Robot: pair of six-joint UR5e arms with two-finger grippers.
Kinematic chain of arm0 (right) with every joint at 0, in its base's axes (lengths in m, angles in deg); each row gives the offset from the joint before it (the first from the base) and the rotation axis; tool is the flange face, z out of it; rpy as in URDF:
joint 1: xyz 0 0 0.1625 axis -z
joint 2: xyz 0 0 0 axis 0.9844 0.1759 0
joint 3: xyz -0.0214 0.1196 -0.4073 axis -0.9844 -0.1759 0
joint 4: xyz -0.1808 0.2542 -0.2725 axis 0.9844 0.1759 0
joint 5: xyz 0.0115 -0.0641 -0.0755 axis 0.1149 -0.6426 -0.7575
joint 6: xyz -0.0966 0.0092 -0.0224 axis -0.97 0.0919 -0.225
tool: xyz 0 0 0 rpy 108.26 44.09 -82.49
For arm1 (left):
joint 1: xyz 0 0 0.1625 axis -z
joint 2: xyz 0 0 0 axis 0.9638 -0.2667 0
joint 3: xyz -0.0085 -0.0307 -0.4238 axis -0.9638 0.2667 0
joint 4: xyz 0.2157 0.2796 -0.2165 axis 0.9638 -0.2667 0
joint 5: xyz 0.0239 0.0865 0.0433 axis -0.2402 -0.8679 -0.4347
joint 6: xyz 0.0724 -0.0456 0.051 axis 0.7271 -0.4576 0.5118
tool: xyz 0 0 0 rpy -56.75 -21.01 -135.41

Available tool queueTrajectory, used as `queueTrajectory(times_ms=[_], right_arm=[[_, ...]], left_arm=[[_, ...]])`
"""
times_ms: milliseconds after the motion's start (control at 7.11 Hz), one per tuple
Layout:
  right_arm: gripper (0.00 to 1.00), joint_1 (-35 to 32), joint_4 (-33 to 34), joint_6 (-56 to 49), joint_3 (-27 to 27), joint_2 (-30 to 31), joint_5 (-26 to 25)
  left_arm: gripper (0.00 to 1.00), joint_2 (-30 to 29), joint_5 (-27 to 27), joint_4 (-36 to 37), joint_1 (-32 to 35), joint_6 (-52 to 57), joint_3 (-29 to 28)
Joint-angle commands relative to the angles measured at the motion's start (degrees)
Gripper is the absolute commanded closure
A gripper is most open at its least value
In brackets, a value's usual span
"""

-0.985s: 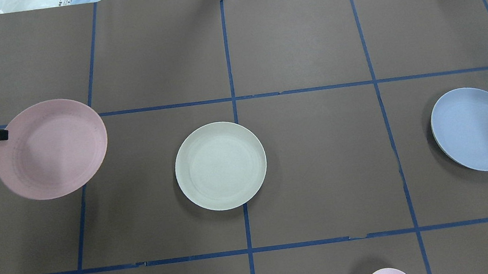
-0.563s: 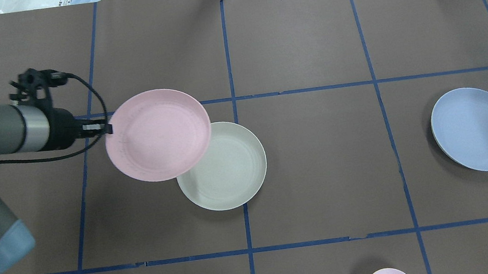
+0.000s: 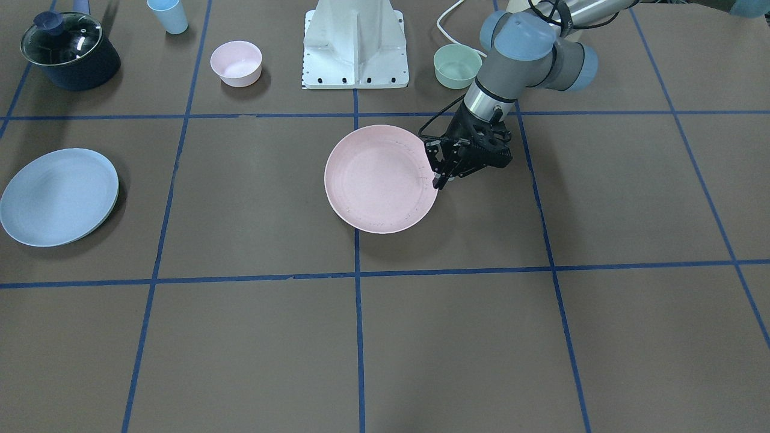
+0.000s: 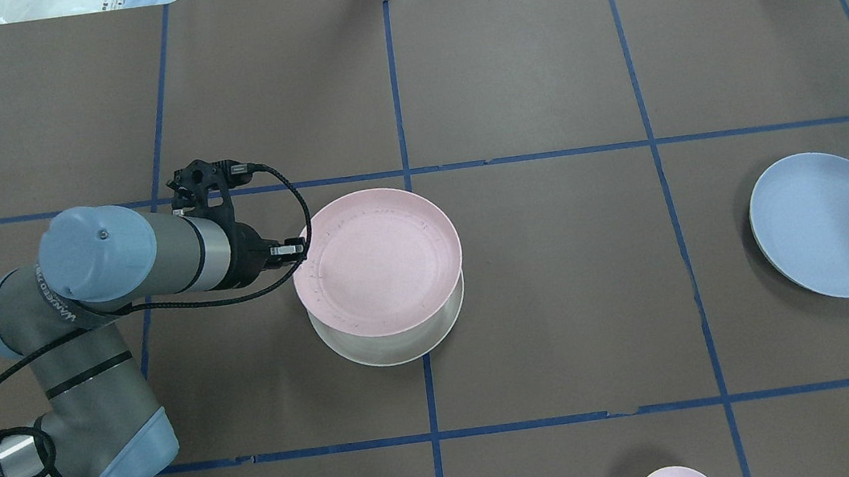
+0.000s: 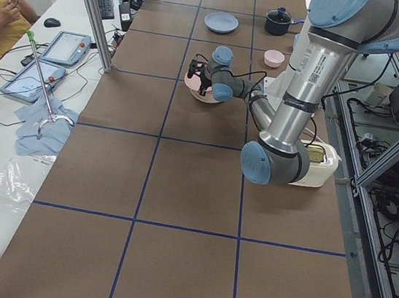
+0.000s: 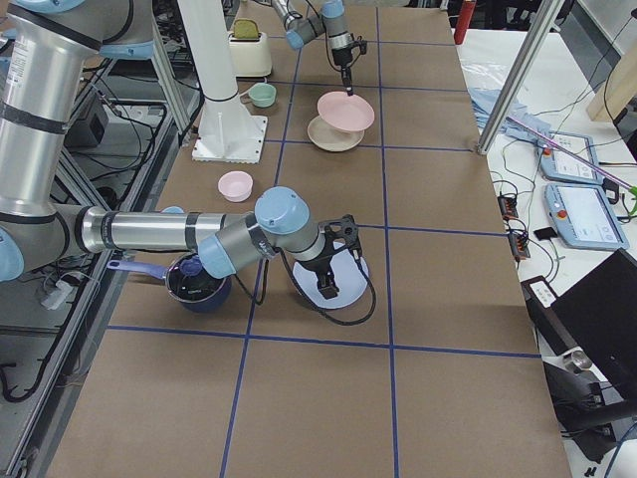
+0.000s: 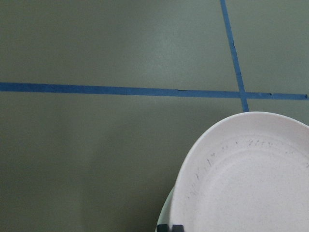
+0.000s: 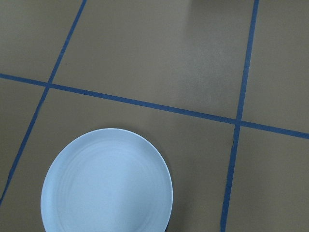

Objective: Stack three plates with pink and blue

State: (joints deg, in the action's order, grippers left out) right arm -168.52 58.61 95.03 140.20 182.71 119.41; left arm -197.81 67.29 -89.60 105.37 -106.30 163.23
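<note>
Left gripper [image 4: 302,248]: clamped on the pink plate's [image 4: 379,260] rim on the side nearest its arm, so the dish reaches out over its target.
Pink plate: over the white plate [image 4: 397,349] mid-table, slightly off-centre and, I'd say, not yet set down.
Right gripper [image 6: 331,286]: raised off to the outer side of the blue plate [image 4: 830,224] near the table's right end, likely waiting its turn. I cannot tell if its fingers are apart.
Table [image 4: 532,55]: brown paper with a blue tape grid.
Room: a tablet [image 6: 587,214] on a side desk.
</note>
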Motion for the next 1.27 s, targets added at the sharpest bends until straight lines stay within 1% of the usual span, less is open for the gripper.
queueTrajectory(times_ms=[0,141,281,422,563,704,844,985,1126], right_arm=[[0.00,-0.03,0.00,-0.03,0.00,-0.07,0.00],[0.00,-0.03,0.00,-0.03,0.00,0.02,0.00],[0.00,-0.03,0.09,-0.12,0.00,-0.07,-0.09],[0.00,0.06,0.26,0.66,0.00,-0.07,-0.18],[0.00,1.10,0.35,3.80,0.00,0.02,-0.88],[0.00,2.42,0.26,6.88,-0.52,0.54,-1.14],[0.00,3.04,-1.39,7.87,-0.79,1.94,-1.32],[0.00,3.83,-4.36,8.66,-2.36,3.43,-1.32],[0.00,4.45,-11.53,12.32,-5.16,4.66,-1.32]], left_arm=[[1.00,-0.04,-0.23,-0.09,-2.00,0.00,-1.27],[0.34,0.04,-0.15,-0.27,-2.10,0.61,-1.37],[0.00,0.30,-0.23,-0.18,-1.84,0.70,-0.85],[0.00,0.48,0.81,0.43,0.43,5.67,1.77],[0.00,4.40,5.87,3.13,4.62,19.11,6.41],[0.00,9.75,11.49,4.38,11.11,26.38,10.63],[0.00,18.24,14.85,4.13,17.52,36.12,14.68],[0.00,24.24,18.36,3.95,27.33,51.87,14.54],[0.00,27.96,22.66,3.86,36.57,65.78,12.02]])
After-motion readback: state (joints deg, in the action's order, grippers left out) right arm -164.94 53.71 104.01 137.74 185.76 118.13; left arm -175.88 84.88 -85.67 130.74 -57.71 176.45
